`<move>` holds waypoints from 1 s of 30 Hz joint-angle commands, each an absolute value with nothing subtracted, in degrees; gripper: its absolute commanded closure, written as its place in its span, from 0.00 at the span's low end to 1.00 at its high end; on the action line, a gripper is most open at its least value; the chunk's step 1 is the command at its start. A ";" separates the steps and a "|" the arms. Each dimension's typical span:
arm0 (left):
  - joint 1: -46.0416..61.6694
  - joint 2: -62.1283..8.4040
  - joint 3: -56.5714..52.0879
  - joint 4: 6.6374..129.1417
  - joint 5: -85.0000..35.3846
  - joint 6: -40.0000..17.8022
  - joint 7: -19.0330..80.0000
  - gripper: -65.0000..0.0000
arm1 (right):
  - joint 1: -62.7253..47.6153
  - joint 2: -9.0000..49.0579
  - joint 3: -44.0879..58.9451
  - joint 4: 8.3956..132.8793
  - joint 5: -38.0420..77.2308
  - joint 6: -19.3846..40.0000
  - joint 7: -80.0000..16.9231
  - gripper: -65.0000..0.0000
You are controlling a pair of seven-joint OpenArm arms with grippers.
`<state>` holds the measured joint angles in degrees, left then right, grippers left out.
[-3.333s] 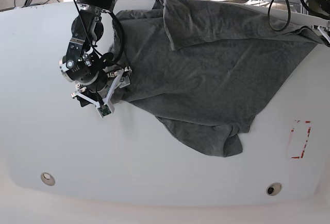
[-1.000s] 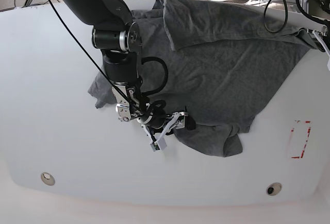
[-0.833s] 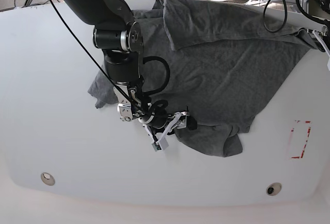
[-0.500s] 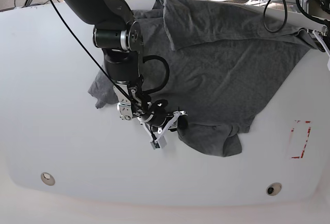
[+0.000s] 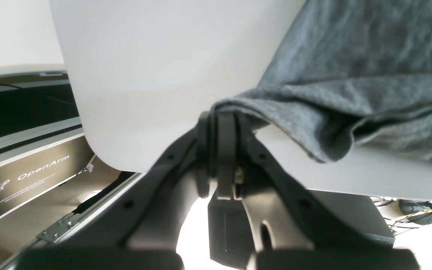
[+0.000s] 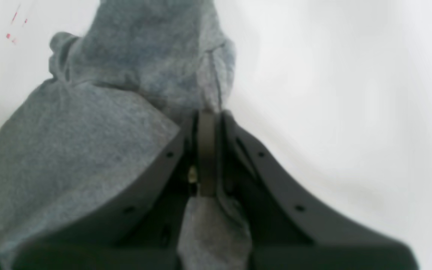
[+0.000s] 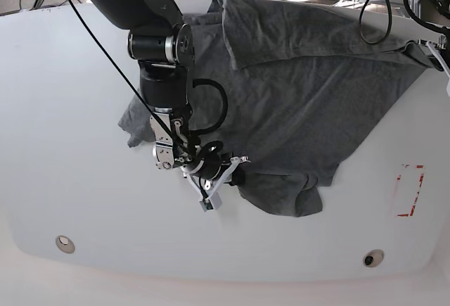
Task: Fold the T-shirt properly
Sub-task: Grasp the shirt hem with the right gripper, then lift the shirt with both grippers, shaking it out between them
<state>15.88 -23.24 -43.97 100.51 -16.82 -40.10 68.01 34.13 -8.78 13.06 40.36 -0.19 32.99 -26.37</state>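
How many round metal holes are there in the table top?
2. One round hole is near the front edge on the base view's left, the other near the front edge on the right. The T-shirt may hide others.

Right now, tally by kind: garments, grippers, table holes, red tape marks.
T-shirt: 1, dark grey
Grippers: 2, right gripper and left gripper, each shut on the T-shirt
Round holes in the table: 2
Red tape mark: 1
Total: 6

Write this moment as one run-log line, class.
T-shirt: spread, crumpled, unfolded | right gripper: shut on front edge | left gripper: shut on far corner at table edge
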 commanded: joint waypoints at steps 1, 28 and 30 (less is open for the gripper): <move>15.69 -24.57 -44.44 101.41 -17.10 -40.00 67.56 1.00 | 34.86 -9.00 13.05 46.46 0.66 33.45 -28.70 1.00; 7.08 -24.84 -39.43 101.41 -12.70 -40.00 67.56 1.00 | 20.79 -4.70 10.77 90.59 1.19 34.42 -50.33 1.00; 5.49 -24.66 -38.90 101.49 -11.38 -40.00 67.74 1.00 | 20.44 -3.56 9.71 92.53 1.19 35.82 -50.33 1.00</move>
<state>7.49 -23.35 -38.92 100.49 -12.71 -40.12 68.05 19.27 -4.38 10.72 89.56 0.30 34.09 -51.66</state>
